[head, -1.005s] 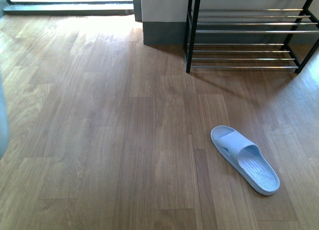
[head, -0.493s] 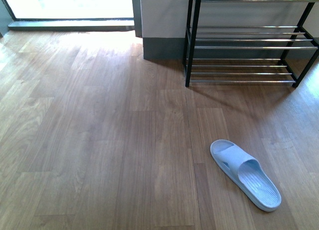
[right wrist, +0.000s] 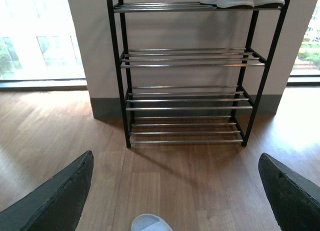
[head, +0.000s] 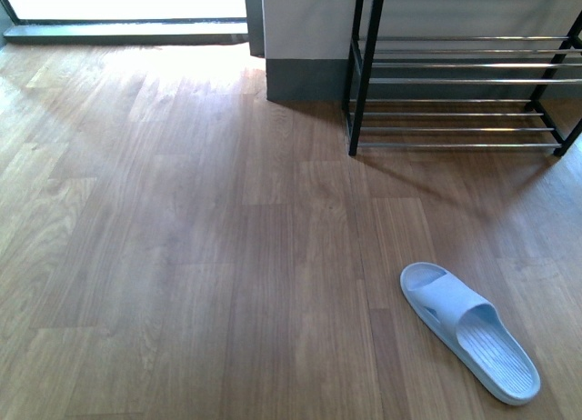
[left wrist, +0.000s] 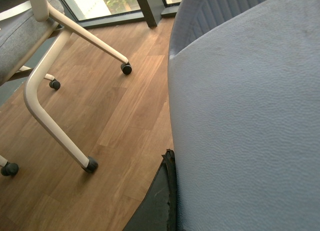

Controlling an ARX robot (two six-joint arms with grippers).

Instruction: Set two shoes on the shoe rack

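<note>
The right gripper (right wrist: pixel 175 157) gapes wide facing the shoe rack (right wrist: pixel 185 93); the left gripper's (left wrist: pixel 164 193) jaws are shut. The slipper (head: pixel 468 343) in front of the rack could skid if pinched off-centre.

Slipper (head: pixel 468 343) was pale blue-grey, footbed ribbed. Shoe rack (right wrist: pixel 187 65), ahead of right gripper (right wrist: pixel 175 156) jaws: black frame, shiny chrome rods. Floor (head: pixel 182 256) showed mid-brown wood planking. Wall (right wrist: pixel 92 41) was white, skirting grey. Against left gripper (left wrist: pixel 166 191) jaws, pebbled surface (left wrist: pixel 250 131) was pale blue-grey. Chair legs (left wrist: pixel 47 61): cream, black casters.
</note>
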